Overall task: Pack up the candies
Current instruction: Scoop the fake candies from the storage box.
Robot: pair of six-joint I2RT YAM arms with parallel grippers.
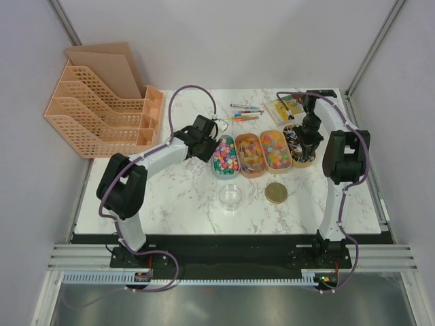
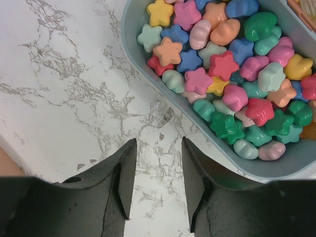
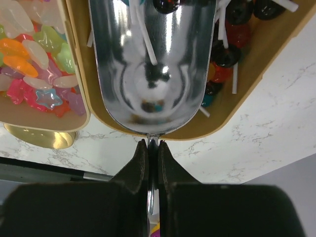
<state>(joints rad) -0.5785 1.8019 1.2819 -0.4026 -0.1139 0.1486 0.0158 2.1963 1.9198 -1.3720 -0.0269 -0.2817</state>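
Observation:
Four oval trays of candies stand in a row mid-table. The blue tray point(image 1: 225, 156) holds star and shell sweets point(image 2: 232, 64). Beside it are brown wrapped sweets point(image 1: 250, 155), translucent jelly sweets point(image 1: 276, 151) point(image 3: 34, 59), and lollipops with white sticks point(image 1: 298, 144) point(image 3: 232, 34). My left gripper point(image 1: 211, 145) point(image 2: 158, 148) is open and empty over bare marble, just left of the blue tray. My right gripper point(image 1: 311, 133) point(image 3: 153, 144) is shut on the handle of a shiny metal scoop point(image 3: 153, 64). The scoop lies in the lollipop tray with lollipops in its bowl.
A clear round container point(image 1: 230, 197) and a flat gold lid point(image 1: 276, 193) sit in front of the trays. Coloured pens point(image 1: 243, 112) and a clear pack with yellow items point(image 1: 285, 107) lie behind them. An orange file rack point(image 1: 102, 112) stands at the far left.

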